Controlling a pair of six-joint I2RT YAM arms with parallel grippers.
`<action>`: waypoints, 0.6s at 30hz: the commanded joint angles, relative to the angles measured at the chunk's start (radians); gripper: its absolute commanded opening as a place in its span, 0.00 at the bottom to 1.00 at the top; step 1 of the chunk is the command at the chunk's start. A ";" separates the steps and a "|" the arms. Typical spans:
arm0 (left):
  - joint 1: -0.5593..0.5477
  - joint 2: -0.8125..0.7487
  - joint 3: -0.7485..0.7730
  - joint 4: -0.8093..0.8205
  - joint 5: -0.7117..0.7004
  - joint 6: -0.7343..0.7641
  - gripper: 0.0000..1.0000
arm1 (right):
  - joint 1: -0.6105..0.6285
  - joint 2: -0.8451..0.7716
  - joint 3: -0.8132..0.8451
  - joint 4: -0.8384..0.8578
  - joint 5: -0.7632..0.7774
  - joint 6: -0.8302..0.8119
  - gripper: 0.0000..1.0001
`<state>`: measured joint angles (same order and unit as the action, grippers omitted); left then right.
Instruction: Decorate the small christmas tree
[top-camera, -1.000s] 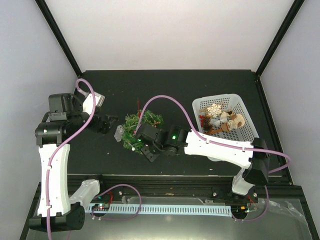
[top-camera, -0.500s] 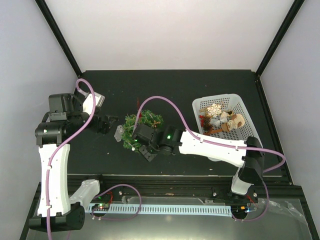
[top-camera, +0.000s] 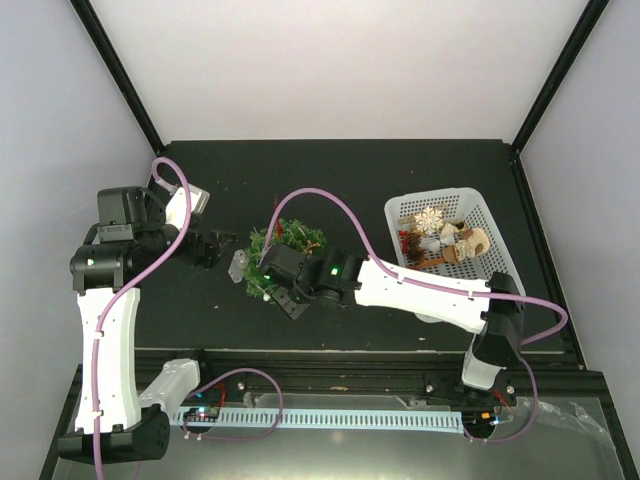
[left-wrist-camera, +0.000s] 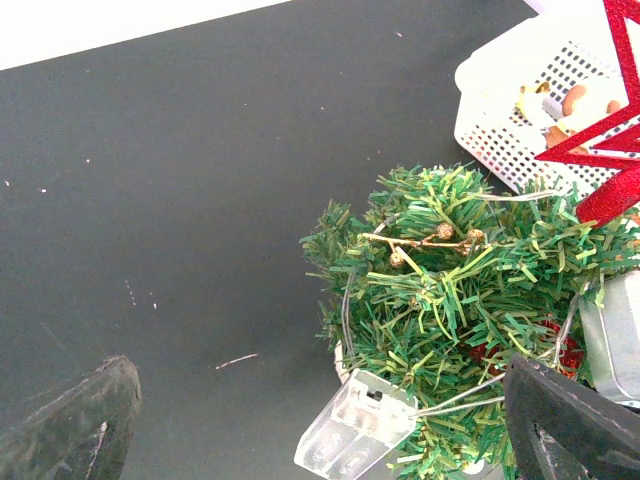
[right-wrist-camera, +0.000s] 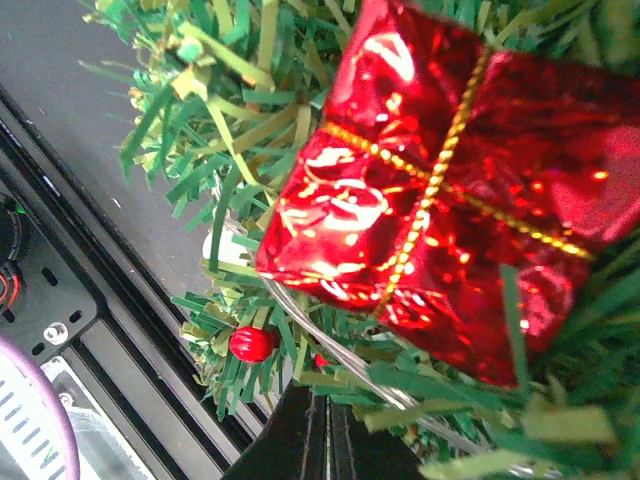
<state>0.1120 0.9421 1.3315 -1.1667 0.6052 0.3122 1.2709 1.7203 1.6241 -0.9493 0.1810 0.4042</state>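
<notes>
The small christmas tree (top-camera: 287, 243) stands mid-table in its white pot (left-wrist-camera: 342, 362). A thin silver wire (left-wrist-camera: 347, 300) loops around it to a clear plastic battery box (left-wrist-camera: 355, 430) at its left foot. A red foil gift (right-wrist-camera: 440, 190), a gold berry sprig (left-wrist-camera: 430, 235) and a red star (left-wrist-camera: 610, 130) sit in the needles. My left gripper (top-camera: 224, 247) is open just left of the tree, holding nothing. My right gripper (top-camera: 270, 272) is shut and pushed into the tree's near side, its fingertips (right-wrist-camera: 325, 440) under the wire (right-wrist-camera: 330, 340) and beside a red bead (right-wrist-camera: 250, 343).
A white mesh basket (top-camera: 490, 215) at the right holds a snowflake (top-camera: 431, 219) and other ornaments. The right arm stretches from the basket's front to the tree. The table's near rail (right-wrist-camera: 120, 340) runs close behind the right gripper.
The right arm has slid left, pushing its gripper further into the tree's near side. The left arm has not moved.
</notes>
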 joint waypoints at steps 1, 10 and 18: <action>0.006 -0.015 -0.001 -0.012 0.008 -0.007 0.99 | -0.004 0.027 0.024 0.003 0.014 -0.010 0.04; 0.006 -0.017 -0.007 -0.009 0.011 -0.009 0.99 | -0.005 0.042 0.027 0.005 0.000 -0.003 0.04; 0.007 -0.020 -0.014 -0.008 0.017 -0.010 0.99 | -0.004 0.029 0.020 0.010 -0.001 0.003 0.04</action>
<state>0.1120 0.9413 1.3281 -1.1660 0.6060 0.3119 1.2709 1.7569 1.6249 -0.9493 0.1776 0.4019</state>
